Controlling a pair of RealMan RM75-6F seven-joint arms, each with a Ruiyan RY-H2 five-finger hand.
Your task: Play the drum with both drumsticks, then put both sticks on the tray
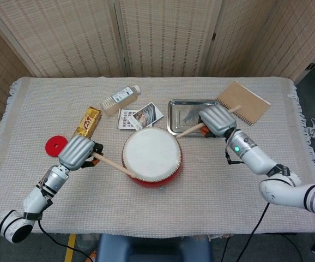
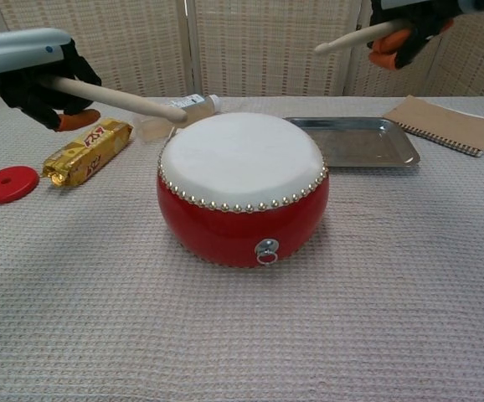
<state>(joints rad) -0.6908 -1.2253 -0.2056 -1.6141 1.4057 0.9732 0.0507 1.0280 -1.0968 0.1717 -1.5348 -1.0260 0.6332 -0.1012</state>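
Drumming step: left hand (image 1: 77, 153) and right hand (image 1: 216, 119), fingers holding drumsticks (image 2: 116, 96), poised above drum (image 2: 242, 188); next, strike downward

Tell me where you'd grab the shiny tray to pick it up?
Probably by the raised rim of the tray on its near long edge, coming from above. It lies flat on the cloth, so only the lip gives fingers a hold. The right hand hovers over it, and the notebook crowds the far right corner.
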